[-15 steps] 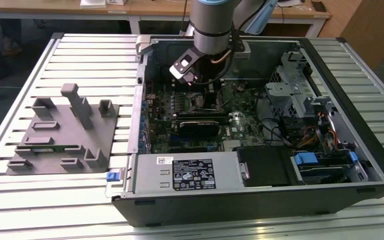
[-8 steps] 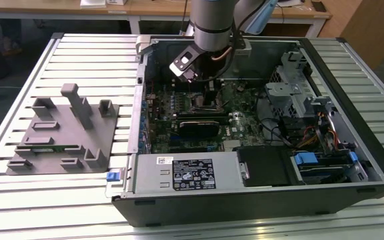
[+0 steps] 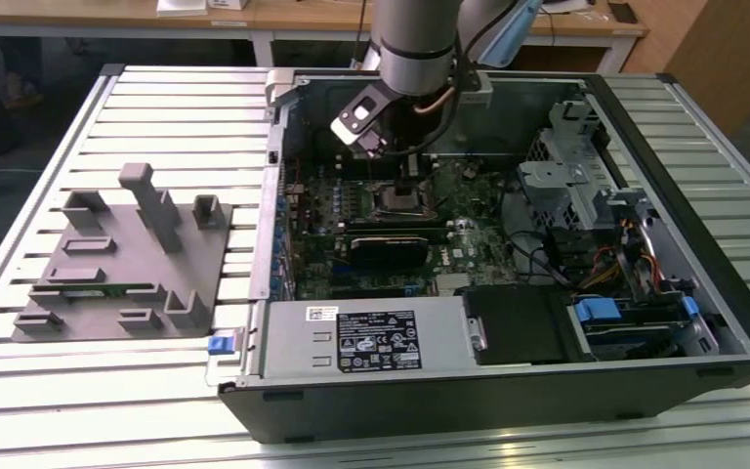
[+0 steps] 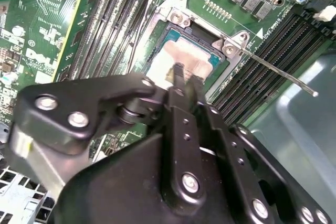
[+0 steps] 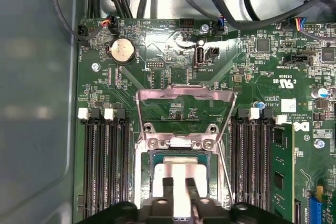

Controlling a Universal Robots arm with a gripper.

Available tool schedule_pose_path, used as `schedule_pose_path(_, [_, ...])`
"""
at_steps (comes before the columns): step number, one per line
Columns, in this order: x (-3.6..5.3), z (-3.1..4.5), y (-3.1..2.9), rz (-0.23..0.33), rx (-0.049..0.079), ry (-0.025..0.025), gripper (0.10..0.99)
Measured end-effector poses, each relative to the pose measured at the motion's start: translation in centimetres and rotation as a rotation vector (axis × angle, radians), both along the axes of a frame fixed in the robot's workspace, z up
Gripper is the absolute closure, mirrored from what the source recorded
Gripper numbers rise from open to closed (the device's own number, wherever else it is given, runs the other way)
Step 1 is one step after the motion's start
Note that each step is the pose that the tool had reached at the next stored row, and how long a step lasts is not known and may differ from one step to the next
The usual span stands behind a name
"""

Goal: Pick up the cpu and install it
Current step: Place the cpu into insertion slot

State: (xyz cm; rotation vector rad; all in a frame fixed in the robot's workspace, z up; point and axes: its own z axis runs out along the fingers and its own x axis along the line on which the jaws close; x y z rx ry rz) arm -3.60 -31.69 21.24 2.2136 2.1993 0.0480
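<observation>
The cpu [image 4: 181, 56] [image 5: 178, 172] is a pale silver square lying flat inside the motherboard socket [image 3: 398, 202]. The socket's metal load plate [image 5: 184, 98] is swung up and open, and its thin lever [image 4: 278, 72] sticks out to one side. My gripper [image 4: 186, 77] [image 5: 179, 187] hangs just above the middle of the chip, deep in the computer case [image 3: 408, 181]. Its two thin black fingers [image 5: 168, 188] stand close together with only a narrow slit between them, and nothing sits in that slit. The fingers hide part of the chip's top.
The grey holder tray [image 3: 114, 264] lies on the slatted table at the exterior view's left. Inside the case are the power supply [image 3: 362, 337], a drive cage [image 3: 584, 186], cables and memory slots [image 5: 105, 161] flanking the socket. A green card [image 5: 283, 171] stands beside it.
</observation>
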Motion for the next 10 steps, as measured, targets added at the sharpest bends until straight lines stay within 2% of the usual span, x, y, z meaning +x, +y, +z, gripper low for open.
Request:
schedule_pose_path(1, [0.0, 0.05, 0.0, 0.0, 0.0, 0.0003, 0.902])
schedule_pose_path(2, [0.01, 0.1, 0.0, 0.0, 0.0, 0.0006, 0.902])
schedule_pose_path(3, [0.01, 0.14, 0.0, 0.0, 0.0, 0.0009, 0.961])
schedule_pose_path(4, [0.02, 0.19, 0.0, 0.0, -0.001, 0.0011, 0.98])
schedule_pose_path(10, [0.03, 0.45, 0.0, 0.0, -0.001, 0.0018, 0.98])
